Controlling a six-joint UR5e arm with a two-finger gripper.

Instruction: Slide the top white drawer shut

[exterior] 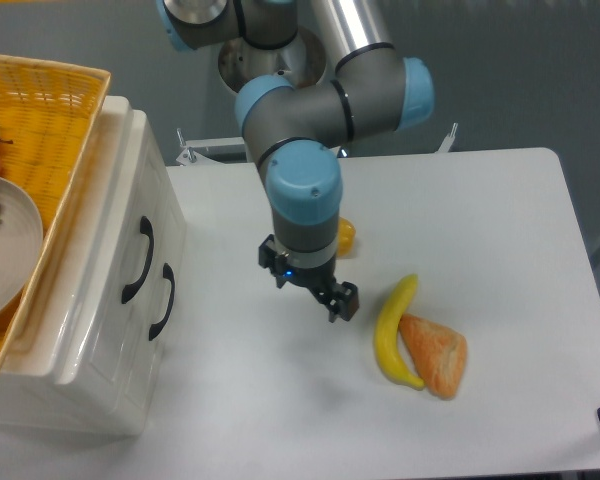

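Top drawer [130, 235] sits flush in the white cabinet [90, 370] at the table's left edge, its curved black handle facing right; lower drawer [158, 300] just below, also pushed in. Gripper [310, 290] hangs over the table [480, 200] mid-surface, well apart from the cabinet, holding nothing; its fingers are spread. Yellow pepper [346, 238] partly hidden behind the arm. Banana [392, 330] touches a bread piece [435, 355]. Wicker basket [50, 110] on the cabinet holds 1 plate [5, 250]

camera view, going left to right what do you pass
yellow wicker basket → top white drawer → end effector → banana → bread piece
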